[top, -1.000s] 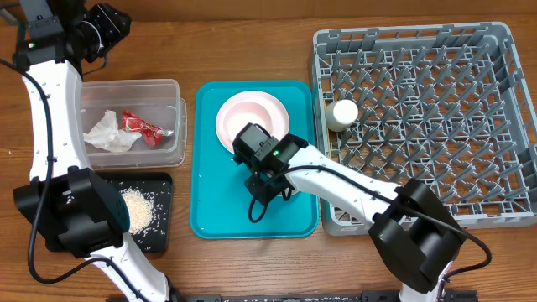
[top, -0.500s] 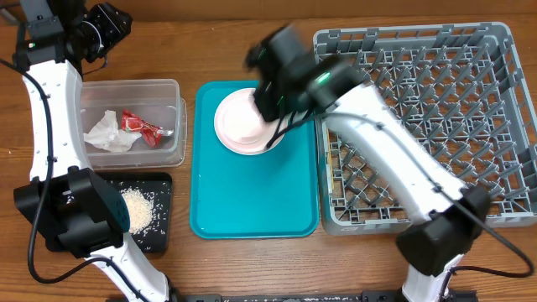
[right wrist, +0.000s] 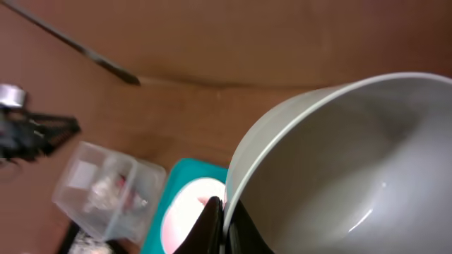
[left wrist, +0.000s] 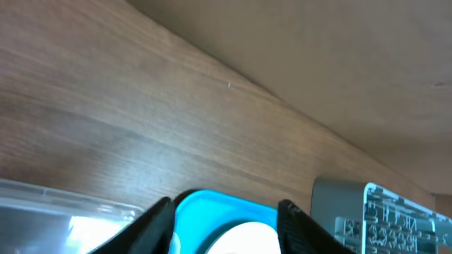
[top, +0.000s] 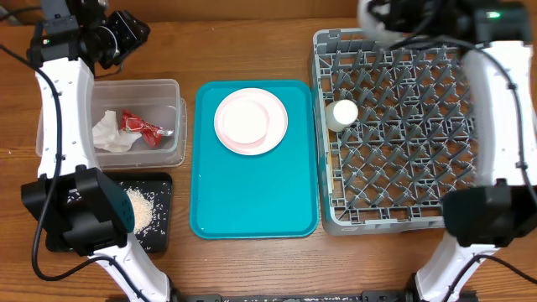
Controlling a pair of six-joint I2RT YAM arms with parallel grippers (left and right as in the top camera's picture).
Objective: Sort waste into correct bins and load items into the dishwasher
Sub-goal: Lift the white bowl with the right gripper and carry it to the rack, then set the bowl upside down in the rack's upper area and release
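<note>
Wood table [top: 252,46]; right fingers [right wrist: 209,224] pinch frame-cropped bowl [right wrist: 339,176].

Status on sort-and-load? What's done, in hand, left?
Done: napkin and red wrapper lie in the clear tub, rice grains on the black tray, white cup in the rack. In hand: right fingers pinch the rim of the white bowl. To do: pink plate and smaller pink dish sit on the teal tray. The left fingers are open, empty.

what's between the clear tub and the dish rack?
Overhead view: the teal tray, holding the pink plate with the smaller pink dish on it.
</note>
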